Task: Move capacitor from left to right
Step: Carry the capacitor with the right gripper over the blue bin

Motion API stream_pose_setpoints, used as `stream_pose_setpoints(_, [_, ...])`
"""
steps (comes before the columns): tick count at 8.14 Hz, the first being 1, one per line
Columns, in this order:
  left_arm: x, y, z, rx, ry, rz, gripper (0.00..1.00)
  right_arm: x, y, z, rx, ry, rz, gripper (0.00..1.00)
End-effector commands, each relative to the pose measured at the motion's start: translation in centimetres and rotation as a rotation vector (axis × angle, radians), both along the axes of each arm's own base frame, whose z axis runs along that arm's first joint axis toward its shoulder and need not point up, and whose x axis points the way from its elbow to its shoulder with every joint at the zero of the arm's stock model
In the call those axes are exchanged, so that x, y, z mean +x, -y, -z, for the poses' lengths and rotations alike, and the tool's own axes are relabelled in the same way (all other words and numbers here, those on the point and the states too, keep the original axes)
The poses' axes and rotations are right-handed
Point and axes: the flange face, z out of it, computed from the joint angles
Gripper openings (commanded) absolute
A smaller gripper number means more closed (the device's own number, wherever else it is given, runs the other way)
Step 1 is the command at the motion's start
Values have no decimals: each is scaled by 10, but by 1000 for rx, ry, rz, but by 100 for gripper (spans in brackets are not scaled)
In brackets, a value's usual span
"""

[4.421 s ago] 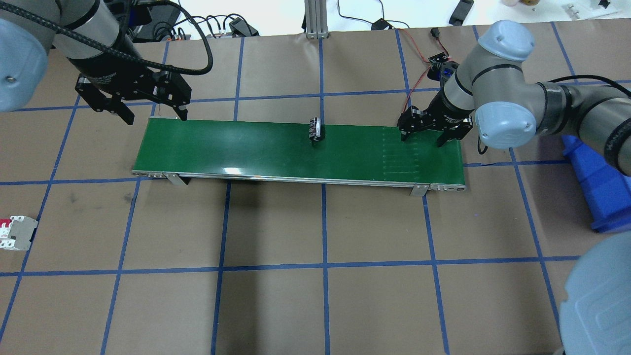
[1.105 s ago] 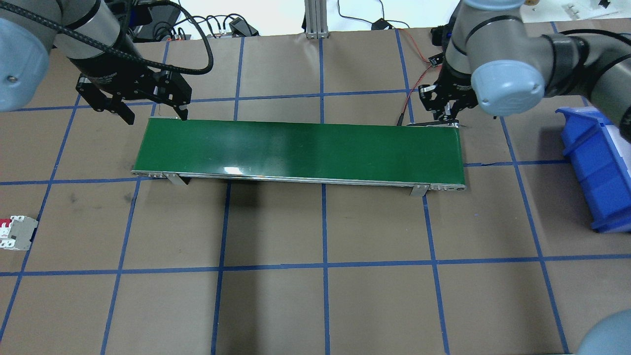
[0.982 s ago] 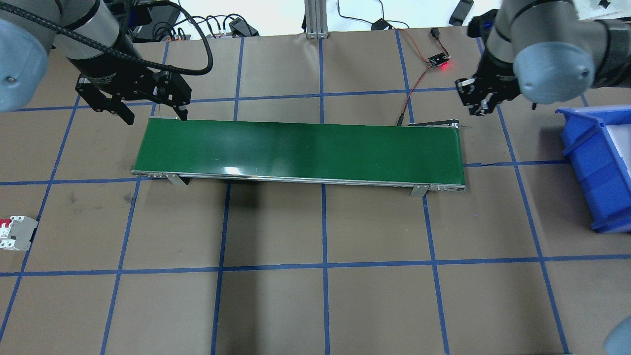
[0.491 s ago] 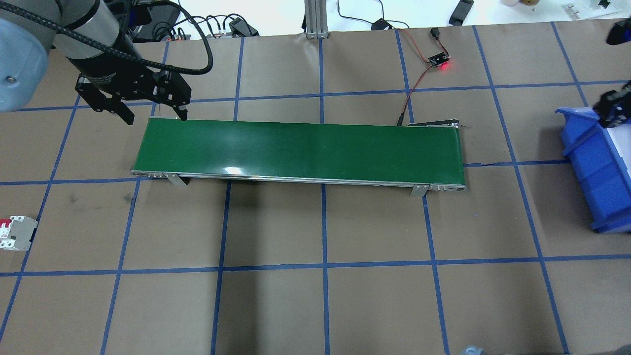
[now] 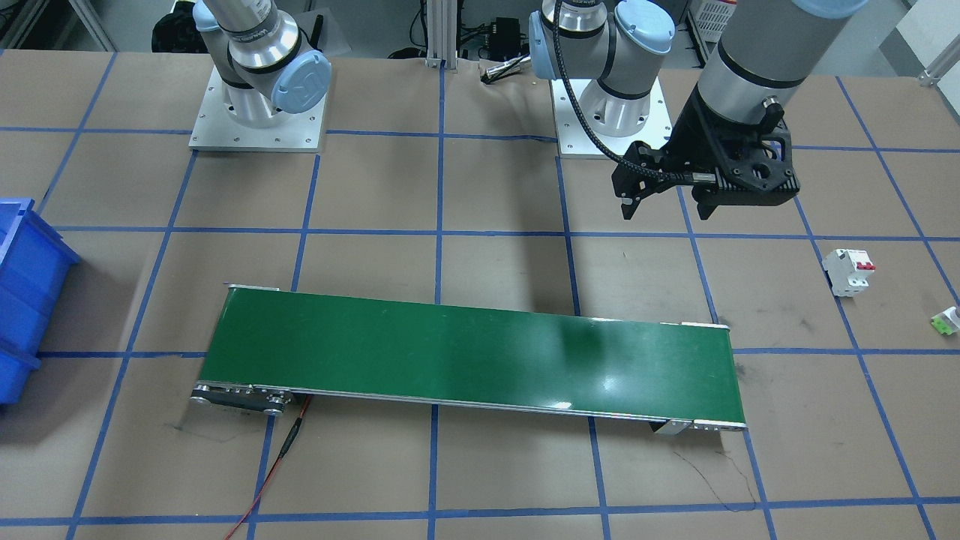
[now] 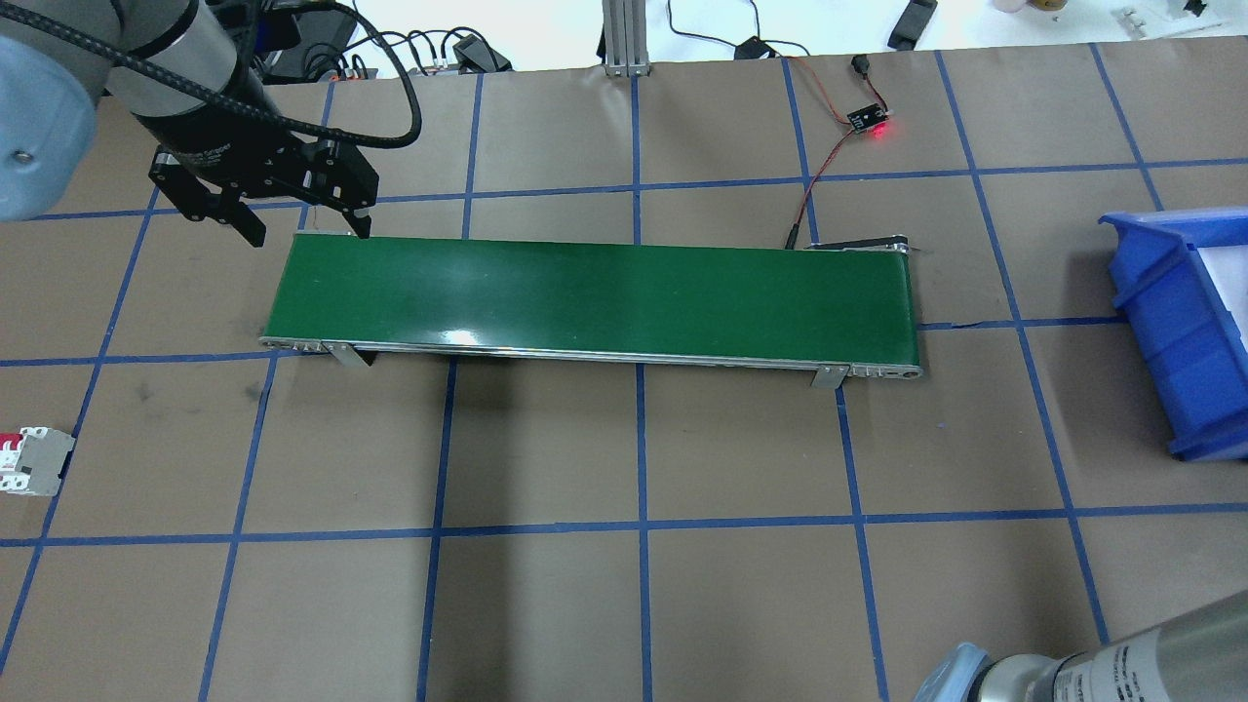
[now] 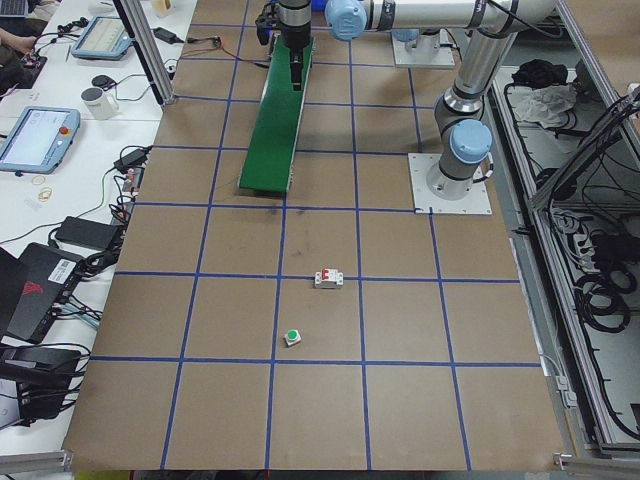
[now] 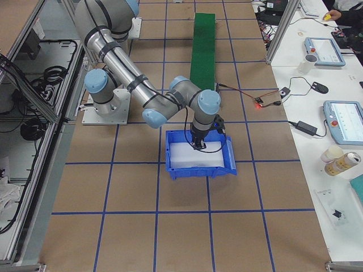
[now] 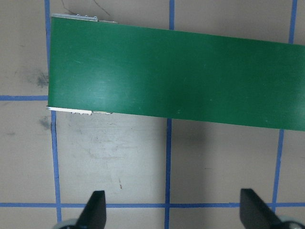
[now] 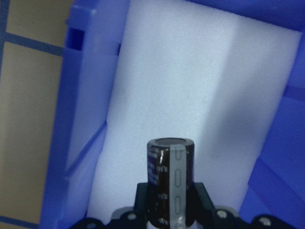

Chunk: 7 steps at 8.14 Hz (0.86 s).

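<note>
Gripping the capacitor (image 10: 171, 183) in the right gripper (image 10: 170, 202), with the fingers closed on the lower part of its dark body and its flat top sticking out past them (a pale grey stripe running down the side facing the wrist camera). Hanging over the blue bin (image 8: 227, 157), with the white foam liner (image 10: 190, 71) lying directly below and beyond the held capacitor, and the bin's blue walls rising on both sides of the gripper. Not touching the foam, as far as the right-side view shows, though the gap is hard to judge there.

Hovering with the left gripper (image 6: 309, 234) spread wide and holding nothing, its two fingertips (image 9: 96, 206) well apart. Sitting high above the table beside the green conveyor belt (image 6: 585, 292), with the belt's corner near one fingertip in the overhead view and the belt's surface stretching away ahead of the fingers in the wrist view.

Lying on the brown table (image 6: 643, 448) well off to the outer side of the left gripper, a white circuit breaker (image 5: 849, 271) with a red switch, and farther out a tiny green-and-white piece (image 5: 943, 321).
</note>
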Motion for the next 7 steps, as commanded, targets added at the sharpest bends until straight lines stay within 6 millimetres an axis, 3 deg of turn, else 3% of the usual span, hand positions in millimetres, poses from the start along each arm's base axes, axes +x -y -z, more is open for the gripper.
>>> stream_pose_setpoints(1, [0, 0, 0, -1, 0, 0, 100, -11, 2, 35, -6, 0, -15, 27])
stream_pose_setpoints(2, [0, 0, 0, -1, -1, 0, 100, -10, 1, 33, -3, 3, -9, 91])
stream_pose_setpoints(3, [0, 0, 0, -1, -1, 0, 100, -8, -2, 25, -2, 0, -10, 100])
stream_pose_setpoints(4, [0, 0, 0, -1, -1, 0, 100, 11, -5, -3, -30, 27, -12, 100])
stream_pose_setpoints(5, [0, 0, 0, -1, -1, 0, 100, 42, -12, -42, -83, 98, 2, 100])
stream_pose_setpoints(6, [0, 0, 0, -1, -1, 0, 100, 95, -13, -81, -71, 109, 38, 100])
stream_pose_setpoints(7, [0, 0, 0, -1, -3, 0, 100, 145, -4, -107, -68, 97, 35, 100])
